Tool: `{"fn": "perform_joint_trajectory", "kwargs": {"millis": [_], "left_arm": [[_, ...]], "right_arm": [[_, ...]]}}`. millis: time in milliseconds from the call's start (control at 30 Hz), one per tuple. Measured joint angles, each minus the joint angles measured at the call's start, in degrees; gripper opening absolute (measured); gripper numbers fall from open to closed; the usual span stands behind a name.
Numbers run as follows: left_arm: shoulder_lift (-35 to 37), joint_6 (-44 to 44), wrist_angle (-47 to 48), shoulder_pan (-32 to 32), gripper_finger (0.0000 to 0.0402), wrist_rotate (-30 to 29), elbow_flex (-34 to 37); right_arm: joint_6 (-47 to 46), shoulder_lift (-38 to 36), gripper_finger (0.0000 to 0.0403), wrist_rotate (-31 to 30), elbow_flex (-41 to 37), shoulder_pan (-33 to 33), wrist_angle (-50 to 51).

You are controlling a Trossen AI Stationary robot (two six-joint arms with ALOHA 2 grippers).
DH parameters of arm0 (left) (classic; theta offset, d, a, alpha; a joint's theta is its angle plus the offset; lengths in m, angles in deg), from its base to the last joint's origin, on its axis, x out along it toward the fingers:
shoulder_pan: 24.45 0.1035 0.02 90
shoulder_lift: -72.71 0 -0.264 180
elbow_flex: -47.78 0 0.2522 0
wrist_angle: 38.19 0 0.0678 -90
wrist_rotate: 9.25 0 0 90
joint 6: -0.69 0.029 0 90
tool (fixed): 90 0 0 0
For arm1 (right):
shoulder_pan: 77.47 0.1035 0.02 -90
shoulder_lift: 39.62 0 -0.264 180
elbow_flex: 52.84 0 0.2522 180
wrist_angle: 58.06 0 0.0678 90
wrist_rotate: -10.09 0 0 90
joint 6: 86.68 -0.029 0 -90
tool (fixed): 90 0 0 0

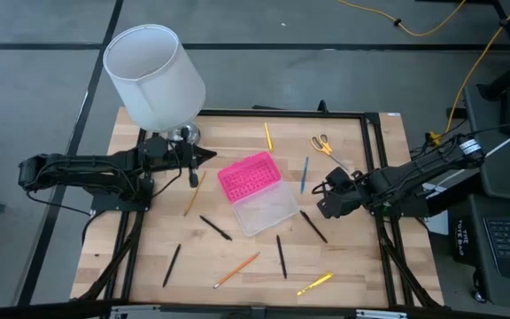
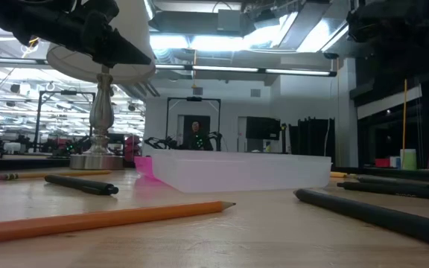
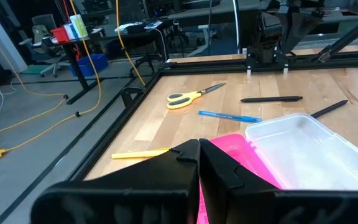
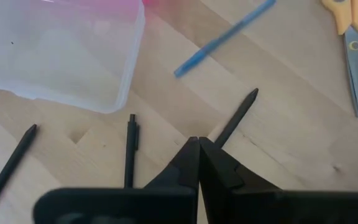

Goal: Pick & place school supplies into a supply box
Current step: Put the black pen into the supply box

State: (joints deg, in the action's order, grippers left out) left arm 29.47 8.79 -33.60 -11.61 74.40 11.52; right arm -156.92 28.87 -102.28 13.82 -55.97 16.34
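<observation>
The supply box lies open mid-table, with its pink lid point(image 1: 248, 175) toward the far left and its clear base point(image 1: 264, 211) empty. Pens and pencils lie around it on the wood: a blue pen point(image 1: 305, 175), a yellow pencil point(image 1: 268, 136), black pens point(image 1: 313, 226) point(image 1: 282, 256) point(image 1: 215, 228) and an orange pencil point(image 1: 236, 269). Scissors point(image 1: 326, 146) lie at the far right. My left gripper point(image 3: 199, 149) is shut and empty, left of the pink lid point(image 3: 241, 158). My right gripper point(image 4: 199, 144) is shut, right of the clear base point(image 4: 61, 50), over a black pen point(image 4: 236, 117).
A lamp with a white shade point(image 1: 153, 75) stands on its metal base point(image 1: 182, 135) at the far left, close to my left arm. A black pen point(image 1: 172, 265) and a yellow pen point(image 1: 314, 283) lie near the front edge. A black frame point(image 1: 370, 159) borders the table.
</observation>
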Motion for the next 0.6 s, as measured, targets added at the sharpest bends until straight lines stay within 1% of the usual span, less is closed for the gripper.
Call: {"fn": "perform_joint_trajectory", "kwargs": {"millis": [100, 200, 467, 600], "left_arm": [[0.0, 0.0, 0.0, 0.0, 0.0004, 0.0, 0.0], [0.0, 0.0, 0.0, 0.0, 0.0004, 0.0, 0.0], [0.0, 0.1, 0.0, 0.0, 0.0004, 0.0, 0.0], [0.0, 0.2, 0.0, 0.0, 0.0004, 0.0, 0.0]], "right_arm": [[-0.2, 0.0, 0.0011, -0.6, 0.0, 0.0, 0.1], [-1.4, 0.0, 0.0025, -1.1, 0.0, 0.0, 0.1], [-1.5, 0.0, 0.0099, -1.7, -0.1, 0.0, 0.0], [-3.8, 0.0, 0.0126, -2.0, -2.1, 0.0, 0.0]]}}
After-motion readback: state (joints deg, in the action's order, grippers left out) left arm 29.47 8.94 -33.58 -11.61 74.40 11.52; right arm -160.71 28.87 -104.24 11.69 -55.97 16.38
